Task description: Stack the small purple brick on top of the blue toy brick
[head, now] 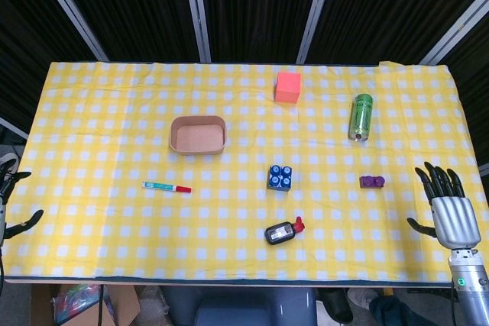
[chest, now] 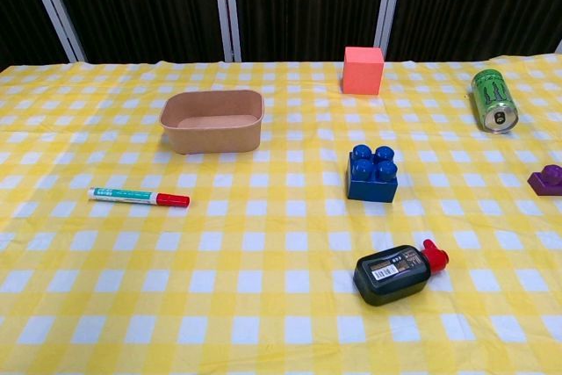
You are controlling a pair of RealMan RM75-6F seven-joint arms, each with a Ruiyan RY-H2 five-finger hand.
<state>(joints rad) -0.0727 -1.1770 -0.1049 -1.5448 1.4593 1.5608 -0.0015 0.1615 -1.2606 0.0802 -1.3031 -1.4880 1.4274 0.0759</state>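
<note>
Yellow-and-white checked cloth [head: 114, 211] covers your counter, with dark slatted panels behind it. Your right hand [head: 447, 208] sits at the counter's right edge, its fingers [head: 437, 179] spread wide and holding nothing. Your left hand [head: 9, 204] barely shows at the far left edge; only a few dark fingertips are visible, apart from one another and with nothing between them. Neither hand appears in the chest view.

The purple brick [head: 372, 182] lies on the cloth a little beyond and to the inside of your right fingers, near them but not touching. In the chest view it shows cut off at the right border [chest: 548, 179]. The blue brick [head: 280, 177] stands well apart from it, further toward the counter's middle, studs up, nothing on top of it [chest: 372, 173].

Closer to you than the blue brick lies a black bottle [head: 280, 232] with a red cap, on its side. A green can [head: 361, 117] lies on its side beyond the purple brick, its top facing the chest camera [chest: 494, 100]. An orange cube [head: 288, 86] sits at the far side. A tan tray [head: 198, 134] rests left of the middle, and a marker [head: 167, 187] with a red cap lies between it and your left fingers, well apart from both.
</note>
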